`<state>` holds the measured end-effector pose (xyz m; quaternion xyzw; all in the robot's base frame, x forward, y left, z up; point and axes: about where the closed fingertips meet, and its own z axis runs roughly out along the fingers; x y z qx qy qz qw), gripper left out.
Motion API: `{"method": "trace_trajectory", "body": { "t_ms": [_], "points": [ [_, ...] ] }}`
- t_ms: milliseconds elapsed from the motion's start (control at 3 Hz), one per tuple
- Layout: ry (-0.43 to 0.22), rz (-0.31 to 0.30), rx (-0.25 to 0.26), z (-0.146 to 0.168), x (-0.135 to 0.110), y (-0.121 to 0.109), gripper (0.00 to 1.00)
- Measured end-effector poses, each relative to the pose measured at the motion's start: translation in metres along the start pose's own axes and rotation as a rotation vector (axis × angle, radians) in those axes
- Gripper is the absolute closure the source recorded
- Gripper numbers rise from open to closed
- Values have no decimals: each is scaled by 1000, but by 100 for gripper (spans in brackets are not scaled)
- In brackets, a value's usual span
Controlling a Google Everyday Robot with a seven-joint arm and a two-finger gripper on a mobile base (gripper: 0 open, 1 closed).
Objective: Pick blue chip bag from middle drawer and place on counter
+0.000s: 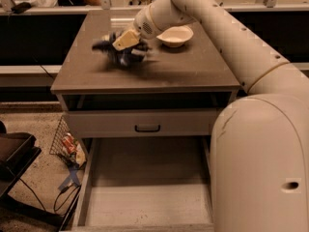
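My gripper (126,41) is over the left rear part of the counter (183,71), with the arm reaching in from the right. It is opening and letting go of the blue chip bag (116,55), a dark crumpled bag that is blurred under the fingers, at or just above the counter top. I cannot tell whether it touches. The middle drawer (149,197) stands pulled open below, showing only its pale grey floor.
A white bowl (175,35) sits on the counter just right of the gripper. A shut drawer front with a black handle (147,127) is under the counter. A wire basket with a red-orange wrapper (67,145) and cables lie on the floor at left. My body (260,168) fills the right.
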<state>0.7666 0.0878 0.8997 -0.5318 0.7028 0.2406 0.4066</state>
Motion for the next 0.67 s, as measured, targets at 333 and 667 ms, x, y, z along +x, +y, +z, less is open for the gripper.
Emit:
{"method": "trace_trajectory", "body": {
  "t_ms": [333, 667],
  "points": [
    [1, 0, -5, 3, 0, 1, 0],
    [1, 0, -5, 3, 0, 1, 0]
  ]
}}
